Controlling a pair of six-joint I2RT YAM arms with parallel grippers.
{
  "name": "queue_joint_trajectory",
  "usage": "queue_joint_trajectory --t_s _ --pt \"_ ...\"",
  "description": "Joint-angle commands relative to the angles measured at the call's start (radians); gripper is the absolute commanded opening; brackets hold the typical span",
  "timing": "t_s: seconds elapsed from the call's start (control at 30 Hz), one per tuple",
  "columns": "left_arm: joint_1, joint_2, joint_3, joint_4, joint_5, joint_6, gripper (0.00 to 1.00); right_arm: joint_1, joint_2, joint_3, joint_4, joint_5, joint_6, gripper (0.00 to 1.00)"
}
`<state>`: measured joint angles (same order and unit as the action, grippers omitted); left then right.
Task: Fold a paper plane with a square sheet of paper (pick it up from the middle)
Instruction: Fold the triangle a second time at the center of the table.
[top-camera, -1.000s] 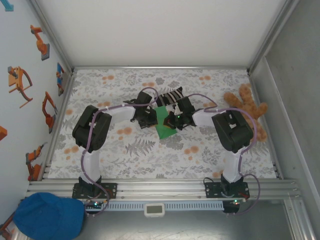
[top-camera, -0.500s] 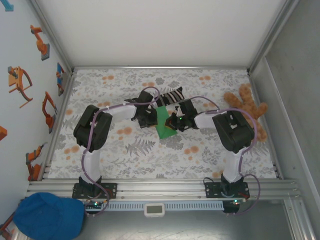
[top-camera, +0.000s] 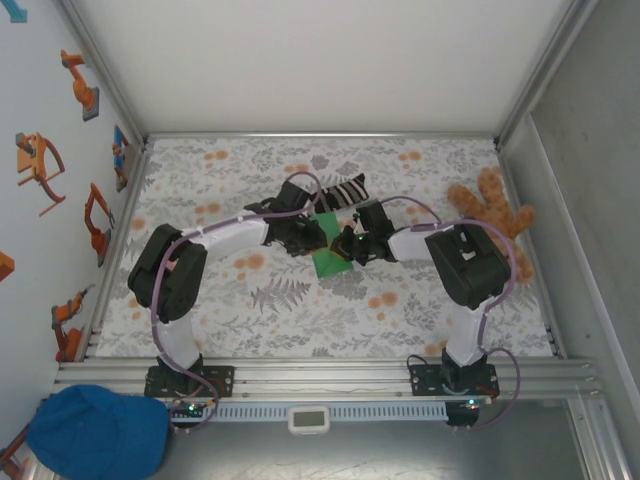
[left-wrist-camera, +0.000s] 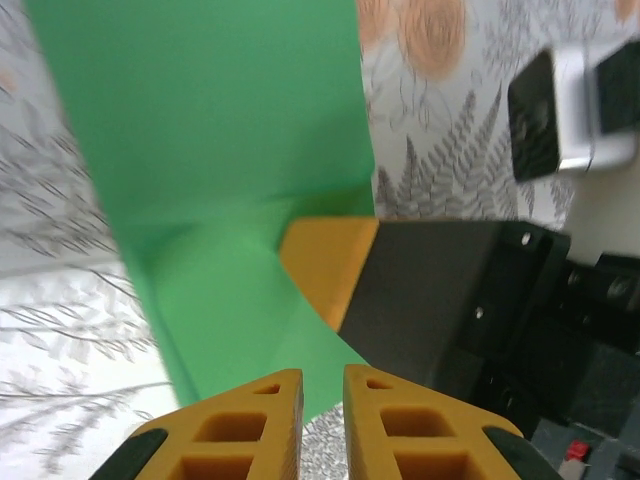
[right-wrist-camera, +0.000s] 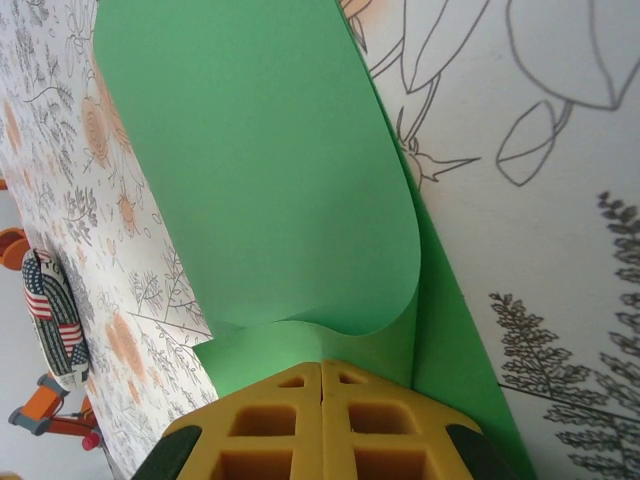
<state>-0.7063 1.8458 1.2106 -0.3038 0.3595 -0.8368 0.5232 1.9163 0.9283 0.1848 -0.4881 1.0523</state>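
Two layers of green paper (right-wrist-camera: 260, 170) curl at the right fingers (right-wrist-camera: 265, 447), pressed together; we should flatten it with the left fingers (left-wrist-camera: 283, 415), slightly apart.

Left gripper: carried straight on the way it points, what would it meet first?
Probably the green sheet just ahead of the left gripper; the right gripper's orange fingertip sits close beyond, depth unclear.

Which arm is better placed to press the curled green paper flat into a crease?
Probably the left. The right gripper is shut on the paper, holding it curled over. The left gripper is empty, slightly open, just over the paper.
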Motion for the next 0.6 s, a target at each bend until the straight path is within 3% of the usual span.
queue_joint_trajectory --t_s 0.0,0.13,0.3,0.57 --pt "-0.023 0.032 -0.031 0.03 0.062 -0.074 0.14 -0.002 0.034 -0.043 -0.145 0.105 0.015 0.0" --pt "-0.025 0.073 -0.024 0.043 0.087 -0.082 0.06 -0.002 0.037 -0.041 -0.145 0.1 0.011 0.0" --pt "-0.025 0.128 -0.013 0.075 0.135 -0.094 0.04 -0.003 0.041 -0.04 -0.142 0.097 0.013 0.0" --pt "-0.023 0.133 -0.04 0.036 0.097 -0.065 0.03 -0.003 0.042 -0.038 -0.146 0.092 0.01 0.0"
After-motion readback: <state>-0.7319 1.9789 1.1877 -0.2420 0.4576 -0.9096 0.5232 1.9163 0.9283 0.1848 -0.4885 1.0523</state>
